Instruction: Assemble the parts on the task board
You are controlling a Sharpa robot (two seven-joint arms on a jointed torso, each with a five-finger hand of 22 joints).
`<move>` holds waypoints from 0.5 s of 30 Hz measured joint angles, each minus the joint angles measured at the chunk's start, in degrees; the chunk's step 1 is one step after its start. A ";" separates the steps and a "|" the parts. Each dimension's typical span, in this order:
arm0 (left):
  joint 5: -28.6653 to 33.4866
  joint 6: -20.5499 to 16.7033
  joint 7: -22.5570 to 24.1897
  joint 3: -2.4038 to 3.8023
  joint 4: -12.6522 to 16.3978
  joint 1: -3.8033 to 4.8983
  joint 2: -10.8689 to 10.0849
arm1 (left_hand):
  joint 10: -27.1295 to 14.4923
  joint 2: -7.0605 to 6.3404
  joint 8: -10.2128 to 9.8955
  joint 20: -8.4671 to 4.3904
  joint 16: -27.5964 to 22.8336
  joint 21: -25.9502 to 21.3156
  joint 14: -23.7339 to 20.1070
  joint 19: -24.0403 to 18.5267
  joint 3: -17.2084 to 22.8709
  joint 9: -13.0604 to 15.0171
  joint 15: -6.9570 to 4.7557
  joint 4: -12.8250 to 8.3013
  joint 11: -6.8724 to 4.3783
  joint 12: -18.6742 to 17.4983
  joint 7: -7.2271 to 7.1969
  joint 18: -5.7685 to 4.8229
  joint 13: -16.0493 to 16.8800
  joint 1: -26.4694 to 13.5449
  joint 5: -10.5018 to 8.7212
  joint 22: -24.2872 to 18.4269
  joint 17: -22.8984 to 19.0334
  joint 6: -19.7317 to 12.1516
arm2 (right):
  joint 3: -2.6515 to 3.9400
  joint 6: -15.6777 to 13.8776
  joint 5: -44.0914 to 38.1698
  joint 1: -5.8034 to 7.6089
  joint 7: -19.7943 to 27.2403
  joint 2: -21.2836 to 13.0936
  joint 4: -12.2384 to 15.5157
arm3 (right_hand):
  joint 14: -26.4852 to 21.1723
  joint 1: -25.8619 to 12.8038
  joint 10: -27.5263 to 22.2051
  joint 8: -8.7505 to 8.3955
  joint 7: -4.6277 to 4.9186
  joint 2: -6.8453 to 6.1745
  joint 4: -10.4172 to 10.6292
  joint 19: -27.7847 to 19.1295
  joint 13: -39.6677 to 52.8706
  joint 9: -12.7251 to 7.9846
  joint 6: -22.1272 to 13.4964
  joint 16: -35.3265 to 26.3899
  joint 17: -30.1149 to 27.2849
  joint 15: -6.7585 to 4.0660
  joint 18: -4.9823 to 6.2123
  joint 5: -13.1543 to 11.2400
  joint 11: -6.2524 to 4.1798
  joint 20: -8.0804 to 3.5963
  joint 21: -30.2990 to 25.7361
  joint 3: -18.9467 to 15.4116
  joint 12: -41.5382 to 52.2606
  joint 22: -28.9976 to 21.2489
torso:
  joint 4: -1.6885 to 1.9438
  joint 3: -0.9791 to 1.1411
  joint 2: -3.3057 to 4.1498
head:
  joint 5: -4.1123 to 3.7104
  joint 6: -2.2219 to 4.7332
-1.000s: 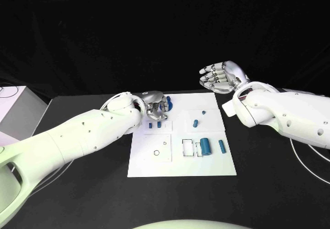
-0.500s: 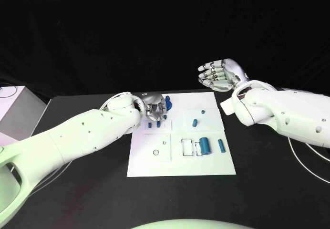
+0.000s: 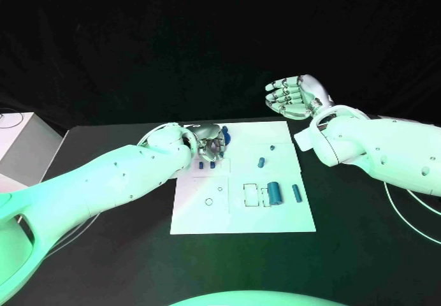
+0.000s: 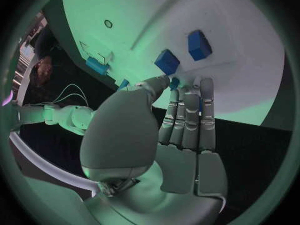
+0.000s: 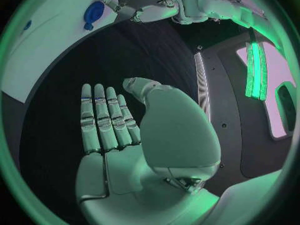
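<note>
The white task board point(image 3: 243, 220) lies mid-table. My left hand point(image 3: 209, 145) hovers low over its far left part, and its thumb and a fingertip are open around a small blue part point(image 4: 174, 82). Just ahead of those fingertips two small blue pieces point(image 4: 167, 61) stand in the board point(image 4: 206, 15), seen also as a pair point(image 3: 206, 165) in the head view. A larger blue part point(image 3: 225, 134) lies beside the hand. My right hand point(image 3: 294, 99) is raised beyond the board's far right corner, fingers straight, holding nothing point(image 5: 109, 120).
More blue parts lie on the board's right half: a short one point(image 3: 262, 162), a thick cylinder point(image 3: 273, 193) and a thinner one point(image 3: 296, 193). A white box point(image 3: 18, 150) stands at the table's left edge. A thin cable point(image 3: 404, 207) runs along the right.
My left hand has sunk slightly toward the two standing pieces. The right hand has lifted a touch.
</note>
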 measured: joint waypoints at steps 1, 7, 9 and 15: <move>0.01 0.00 0.03 -0.09 -0.01 0.00 0.04 | 0.00 0.00 0.00 0.00 0.00 0.00 0.00 0.00 0.00 0.00 0.00 0.00 0.00 -0.20 0.00 0.00 -0.06 0.00 -0.19 0.08 -0.02 0.00 | 0.00 -0.05 0.03 0.00 0.06 0.00 0.01 | 0.00 0.00 0.00 0.00 0.00 0.00 0.00 0.00 0.00 0.00 0.00 0.00 0.00 0.00 0.00 0.00 0.00 0.00 0.00 0.00 0.00 0.00 | 0.01 0.00 0.03 | -0.04 -0.02; 0.03 -0.05 0.18 -0.33 -0.30 0.12 0.27 | 0.31 0.35 0.00 0.00 0.67 0.43 0.21 0.00 0.31 -0.06 -0.22 -0.31 -0.31 -0.19 0.00 0.00 -0.15 0.35 -0.19 0.46 0.26 0.00 | 0.00 -0.26 0.24 -0.01 0.34 0.00 0.12 | 0.00 0.00 0.00 0.00 0.00 0.00 0.00 0.20 0.00 -0.08 0.00 0.00 -0.08 0.00 0.00 0.22 0.00 0.21 0.00 0.00 0.00 -0.21 | 0.01 0.07 0.10 | -0.14 -0.14; 0.04 -0.09 0.23 -0.38 -0.51 0.17 0.40 | 0.52 0.35 0.00 0.00 1.04 0.57 0.42 0.00 0.49 -0.06 -0.01 -0.49 -0.11 -0.19 0.00 0.00 -0.19 0.35 -0.19 0.60 0.40 0.00 | 0.00 -0.29 0.29 -0.01 0.41 0.00 0.20 | 0.00 0.00 0.00 0.00 0.00 0.00 0.00 0.20 0.00 -0.08 0.00 0.00 -0.12 0.00 0.00 0.22 0.00 0.20 0.00 0.00 0.00 -0.26 | 0.01 0.08 0.10 | -0.14 -0.16; 0.04 -0.40 0.36 -0.52 -1.13 0.24 0.82 | 0.73 0.97 -0.21 -0.13 1.66 1.24 0.62 -0.14 1.04 -0.12 -0.21 -1.05 -0.32 -0.19 0.20 0.00 -0.33 0.97 -0.19 1.16 0.55 0.20 | 0.00 -0.30 0.39 -0.01 0.51 0.05 0.44 | 0.00 0.00 0.00 0.00 0.00 0.00 0.00 0.20 0.00 -0.08 0.00 0.00 -0.15 0.00 0.00 0.22 0.00 0.21 0.00 0.00 0.00 -0.29 | -0.01 0.09 0.09 | -0.20 -0.25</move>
